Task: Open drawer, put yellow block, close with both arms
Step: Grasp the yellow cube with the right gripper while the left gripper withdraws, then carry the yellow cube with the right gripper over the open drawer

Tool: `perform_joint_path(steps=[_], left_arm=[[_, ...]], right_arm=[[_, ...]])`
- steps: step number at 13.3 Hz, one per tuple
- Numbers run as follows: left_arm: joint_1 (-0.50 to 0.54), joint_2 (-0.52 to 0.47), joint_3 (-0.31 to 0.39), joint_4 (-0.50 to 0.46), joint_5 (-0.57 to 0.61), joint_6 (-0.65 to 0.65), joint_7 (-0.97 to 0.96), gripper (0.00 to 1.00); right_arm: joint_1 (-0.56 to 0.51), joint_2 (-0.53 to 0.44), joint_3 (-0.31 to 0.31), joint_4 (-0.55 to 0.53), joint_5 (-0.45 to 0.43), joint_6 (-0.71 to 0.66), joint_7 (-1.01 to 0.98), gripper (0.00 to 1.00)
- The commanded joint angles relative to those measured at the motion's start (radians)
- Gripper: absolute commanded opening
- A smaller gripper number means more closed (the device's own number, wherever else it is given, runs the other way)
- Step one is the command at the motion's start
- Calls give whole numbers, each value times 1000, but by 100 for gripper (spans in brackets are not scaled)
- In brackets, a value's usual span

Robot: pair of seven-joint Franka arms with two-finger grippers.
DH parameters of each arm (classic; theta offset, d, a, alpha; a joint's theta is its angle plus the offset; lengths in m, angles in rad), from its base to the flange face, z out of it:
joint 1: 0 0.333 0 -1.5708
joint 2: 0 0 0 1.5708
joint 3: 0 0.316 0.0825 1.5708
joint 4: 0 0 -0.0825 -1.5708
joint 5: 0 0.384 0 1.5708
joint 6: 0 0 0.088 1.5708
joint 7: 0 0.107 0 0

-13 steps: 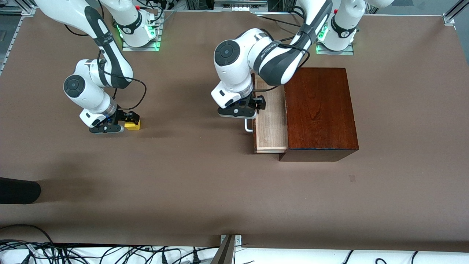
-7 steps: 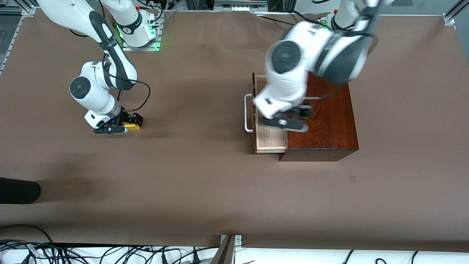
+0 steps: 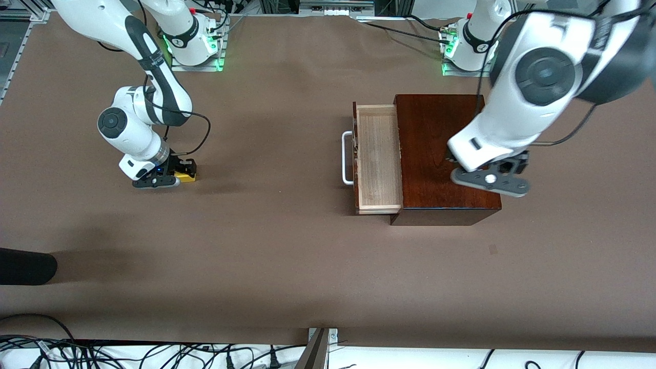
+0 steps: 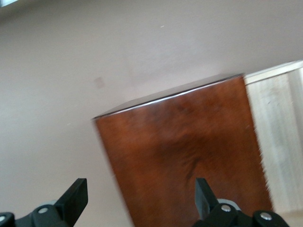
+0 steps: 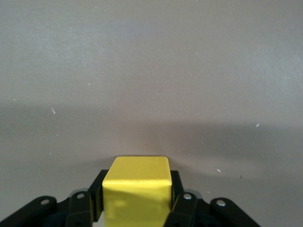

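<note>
Right gripper (image 3: 171, 173) down on brown table cover (image 3: 266, 246), 2 fingers clamped on small bright yellow cube (image 3: 185, 177); pale-wood-lined drawer (image 3: 378, 154) with white U-shaped handle (image 3: 347, 158) pulled out of glossy dark mahogany box (image 3: 435, 138); left gripper (image 3: 489, 179) spread wide, holding nothing, above that box.

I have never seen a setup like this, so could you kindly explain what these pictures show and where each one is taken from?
Two white robot arms stand at a brown table. The big picture looks down from a high camera facing them; the other two come from cameras on the arms' wrists. On the table sits a dark wooden box with its drawer pulled open. The right gripper is down at the table, shut on the yellow block, toward the right arm's end. The left gripper is open and empty, up in the air over the box.
</note>
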Motion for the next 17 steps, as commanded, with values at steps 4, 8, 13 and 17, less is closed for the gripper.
perform_joint_path(steps=[4,8,13,17], left_arm=[[192,-78,-18,-13,-7,-121,241,100],[277,-132,-7,-128,-93,33,253,100],[331,-311,-4,-382,-102,225,165,100],[351,-356,-10,-412,-102,112,183,100]], right_arm=[[3,-98,77,112,9,-226,-204,2],[3,-101,249,299,5,-427,-214,2],[145,-69,318,454,-30,-447,-214,2],[293,10,318,639,-106,-490,-217,2]])
